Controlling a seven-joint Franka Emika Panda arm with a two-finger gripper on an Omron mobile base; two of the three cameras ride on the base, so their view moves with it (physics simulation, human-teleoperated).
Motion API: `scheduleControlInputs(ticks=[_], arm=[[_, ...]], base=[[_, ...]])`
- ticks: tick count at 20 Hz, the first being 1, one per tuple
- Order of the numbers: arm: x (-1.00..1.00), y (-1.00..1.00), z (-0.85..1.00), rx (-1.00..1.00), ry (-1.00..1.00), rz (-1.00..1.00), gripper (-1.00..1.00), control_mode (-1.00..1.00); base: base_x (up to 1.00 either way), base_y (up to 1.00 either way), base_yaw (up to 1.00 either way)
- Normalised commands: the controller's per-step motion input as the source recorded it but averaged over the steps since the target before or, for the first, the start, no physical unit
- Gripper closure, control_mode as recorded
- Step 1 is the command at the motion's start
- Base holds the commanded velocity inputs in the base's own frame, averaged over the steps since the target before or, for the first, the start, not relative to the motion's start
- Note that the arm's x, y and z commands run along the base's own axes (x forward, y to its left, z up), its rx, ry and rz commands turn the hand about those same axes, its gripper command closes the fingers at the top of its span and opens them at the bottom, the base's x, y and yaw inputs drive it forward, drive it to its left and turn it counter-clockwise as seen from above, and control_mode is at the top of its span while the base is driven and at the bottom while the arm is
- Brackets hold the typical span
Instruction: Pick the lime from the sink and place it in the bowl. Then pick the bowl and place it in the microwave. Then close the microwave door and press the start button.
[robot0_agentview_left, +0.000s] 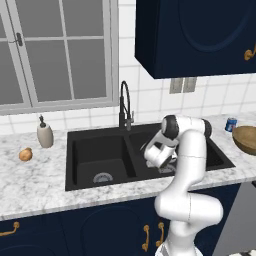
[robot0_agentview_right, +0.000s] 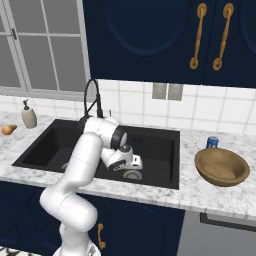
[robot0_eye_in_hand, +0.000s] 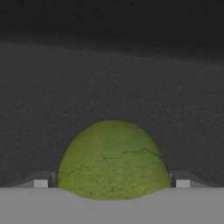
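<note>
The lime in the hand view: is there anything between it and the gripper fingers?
Nothing visible. In the hand view the lime sits right between the two fingertips, against the black floor of the sink. Whether the fingers already touch it cannot be told.

No readable text, label, brand, number or sign anywhere; small blue can (robot0_agentview_right: 212, 142) at eleven o'clock from the bowl (robot0_agentview_right: 222, 167) carries markings too blurred to read.

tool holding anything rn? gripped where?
Cannot tell. The lime sits between the fingertips down in the sink, one at each side; contact isn't visible.
</note>
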Motion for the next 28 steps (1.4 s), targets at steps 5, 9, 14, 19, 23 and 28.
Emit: scheduleControlInputs(ticks=[5, 9, 14, 19, 23, 28], arm=[[0.14, 0.03, -0.08, 0.00, -0.01, 0.00, 1.00, -1.00], [0.01, 0.11, -0.07, 0.00, -0.01, 0.00, 1.00, -1.00], [-0.66, 0.09, 0.71, -0.01, -0.21, -0.02, 1.00, -1.00], [-0.34, 0.00, 1.00, 0.00, -0.12, 0.00, 1.00, -1.00], [-0.23, -0.09, 1.00, 0.00, -0.05, 0.00, 1.00, -1.00], [-0.32, -0.26, 1.00, 0.00, 0.00, -0.03, 1.00, -1.00]], base=[[0.00, 0.00, 0.00], [0.00, 0.00, 0.00], [0.00, 0.00, 0.00], [0.00, 0.00, 0.00], [0.00, 0.00, 0.00], [0.00, 0.00, 0.00]])
